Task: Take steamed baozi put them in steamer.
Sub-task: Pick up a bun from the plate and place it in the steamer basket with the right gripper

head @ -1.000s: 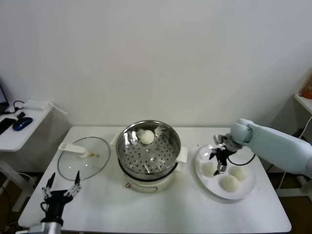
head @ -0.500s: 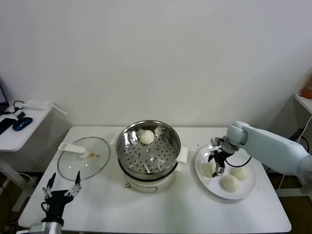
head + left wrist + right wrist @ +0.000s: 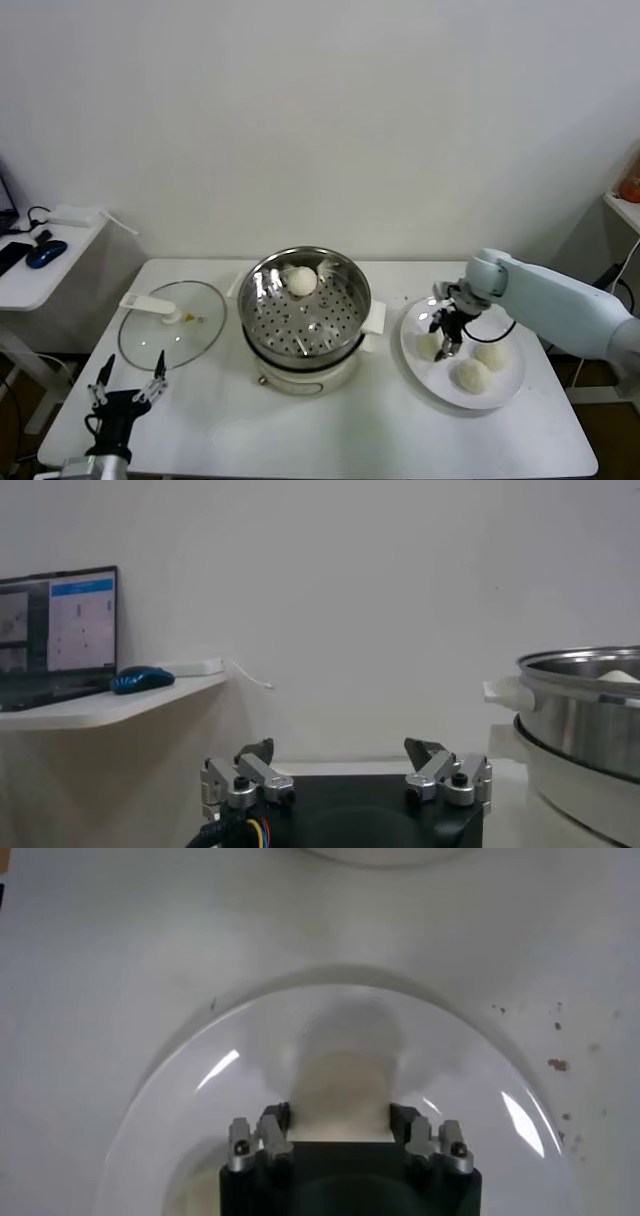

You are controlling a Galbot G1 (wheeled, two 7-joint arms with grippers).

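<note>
Stainless steel, bright and rigid, makes up the steamer (image 3: pixel 305 310), the largest thing on the white table (image 3: pixel 330 430): a round pot with a perforated tray inside, seated on a white base near the middle. It needs no handling now; its mouth is open, and its glass lid (image 3: pixel 172 324) lies flat well to the robot's left of it. One baozi (image 3: pixel 302 281) already sits on the tray toward the far wall.

Next in size is the white plate (image 3: pixel 416 366), just beside the steamer on the robot's right, holding three more buns. They are smooth, domed and off-white, and I judge them light, soft and easily dented, with a skin that may be a little tacky. The sound hold is across the widest part of the dome, low on the sides, with only enough squeeze to lift.

The right gripper (image 3: pixel 443 335) is down over the plate at the bun nearest the steamer (image 3: pixel 429 346). In the right wrist view its fingers (image 3: pixel 272 1133) stand apart on either side of that bun (image 3: pixel 340 1093), and they touch its flanks, though that is hard to tell from this angle. It is now clamped. The other two buns (image 3: pixel 490 354) and (image 3: pixel 472 376) lie further right on the plate.

The left gripper (image 3: pixel 126 392) waits with its fingers spread at the near left corner of the table, holding nothing.
</note>
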